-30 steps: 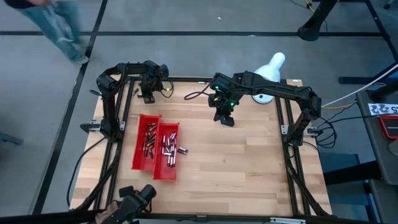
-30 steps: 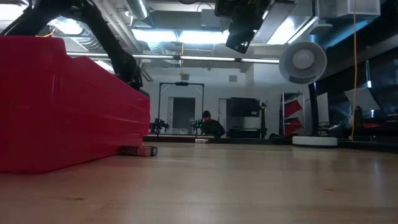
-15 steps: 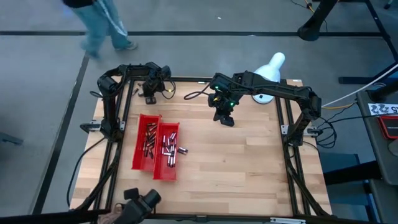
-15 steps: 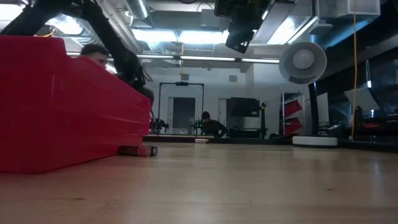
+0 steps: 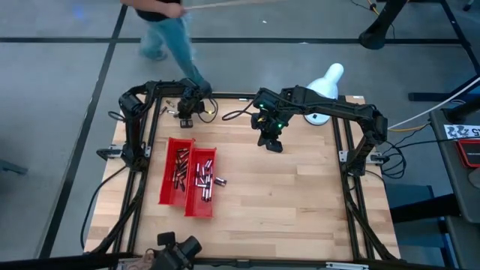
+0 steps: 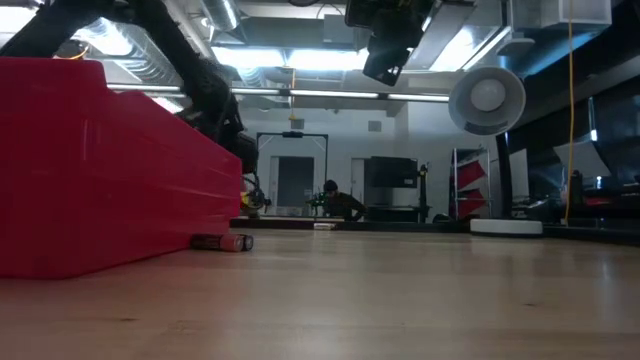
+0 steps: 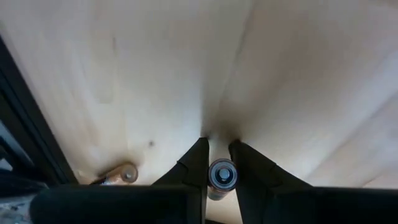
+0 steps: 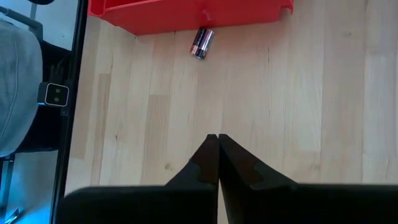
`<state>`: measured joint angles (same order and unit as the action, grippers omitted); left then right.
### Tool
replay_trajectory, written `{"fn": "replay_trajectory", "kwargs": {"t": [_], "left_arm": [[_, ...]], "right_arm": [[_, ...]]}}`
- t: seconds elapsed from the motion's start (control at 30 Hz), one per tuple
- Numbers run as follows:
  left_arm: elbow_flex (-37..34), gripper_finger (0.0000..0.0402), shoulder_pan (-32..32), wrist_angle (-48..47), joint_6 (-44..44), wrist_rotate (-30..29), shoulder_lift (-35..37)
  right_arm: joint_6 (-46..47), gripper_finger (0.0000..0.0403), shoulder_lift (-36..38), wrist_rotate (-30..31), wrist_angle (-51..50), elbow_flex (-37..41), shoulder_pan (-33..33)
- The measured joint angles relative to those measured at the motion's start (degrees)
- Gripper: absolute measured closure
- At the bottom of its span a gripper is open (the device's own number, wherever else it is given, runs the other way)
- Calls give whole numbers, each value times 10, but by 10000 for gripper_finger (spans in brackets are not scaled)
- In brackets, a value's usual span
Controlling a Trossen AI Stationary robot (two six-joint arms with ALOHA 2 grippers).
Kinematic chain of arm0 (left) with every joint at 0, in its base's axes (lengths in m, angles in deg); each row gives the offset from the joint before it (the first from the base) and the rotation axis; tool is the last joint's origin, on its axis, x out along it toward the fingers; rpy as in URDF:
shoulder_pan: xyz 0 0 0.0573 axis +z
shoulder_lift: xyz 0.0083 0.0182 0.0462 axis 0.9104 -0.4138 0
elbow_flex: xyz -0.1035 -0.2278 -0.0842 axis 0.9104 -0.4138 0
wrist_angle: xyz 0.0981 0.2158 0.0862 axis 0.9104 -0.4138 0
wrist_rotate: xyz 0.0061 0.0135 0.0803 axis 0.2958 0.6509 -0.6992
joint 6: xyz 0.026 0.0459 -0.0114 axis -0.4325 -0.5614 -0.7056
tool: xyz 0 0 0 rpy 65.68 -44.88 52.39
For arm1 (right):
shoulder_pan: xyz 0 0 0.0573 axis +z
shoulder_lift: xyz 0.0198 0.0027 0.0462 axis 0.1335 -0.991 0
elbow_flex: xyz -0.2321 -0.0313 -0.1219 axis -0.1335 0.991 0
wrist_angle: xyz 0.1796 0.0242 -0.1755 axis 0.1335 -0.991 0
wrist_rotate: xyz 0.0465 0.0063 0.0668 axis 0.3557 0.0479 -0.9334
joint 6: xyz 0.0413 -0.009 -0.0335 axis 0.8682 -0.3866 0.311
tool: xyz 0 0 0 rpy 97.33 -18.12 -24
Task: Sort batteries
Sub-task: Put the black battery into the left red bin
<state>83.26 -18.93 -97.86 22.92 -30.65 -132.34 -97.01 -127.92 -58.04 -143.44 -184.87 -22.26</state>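
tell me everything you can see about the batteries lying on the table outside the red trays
Two batteries are small cylinders side by side, partly silvery and partly coppery-dark. They lie on their sides on the bare wood table, close beside the red tray wall; whether they touch it is unclear. Neither gripper is near them.

A robotics lab. The wooden table [image 5: 285, 187] stands on grey concrete floor [image 5: 247, 67]. Beyond it are ceiling strip lights [image 6: 250, 55] and equipment racks [image 6: 470, 180].

A white lamp [image 5: 328, 84] stands at the far right corner of the wooden counter [image 5: 300, 195]. On the grey floor [image 5: 247, 67] beyond, a person in jeans [image 5: 171, 37] walks past. Another person [image 6: 338, 203] sits far off in the room.
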Motion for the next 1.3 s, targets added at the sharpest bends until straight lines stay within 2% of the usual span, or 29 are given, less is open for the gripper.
{"fn": "replay_trajectory", "kwargs": {"t": [0.2, 0.33, 0.4, 0.5, 0.63, 0.73, 0.97, 1.17, 1.3], "left_arm": [[1, 360, -18, 6, 5, 26, 35], [7, 360, -18, -2, 19, 22, 93], [11, 359, -19, -4, 32, 43, 130], [11, 360, -25, -7, 78, 111, 195], [11, 360, -33, -22, 194, 237, 281], [10, 358, -47, -59, 282, 283, 337], [7, 359, -100, -181, 464, 282, 406], [4, 358, -174, -213, 538, 258, 413], [-35, 359, -225, -209, 586, 254, 413]], "right_arm": [[-2, 397, 0, 0, 0, 0, 0], [-4, 397, 0, 0, 1, 0, 0], [-4, 398, 0, 0, 1, 0, 0], [-6, 398, 0, 0, 2, 0, 0], [-6, 398, 0, 0, 2, 0, 0], [-10, 397, 0, 0, 2, 0, 0], [-26, 398, 0, 1, 16, 0, -1], [-37, 397, 0, 2, 21, 0, -1], [-44, 398, 0, 6, 17, 0, -1]]}}
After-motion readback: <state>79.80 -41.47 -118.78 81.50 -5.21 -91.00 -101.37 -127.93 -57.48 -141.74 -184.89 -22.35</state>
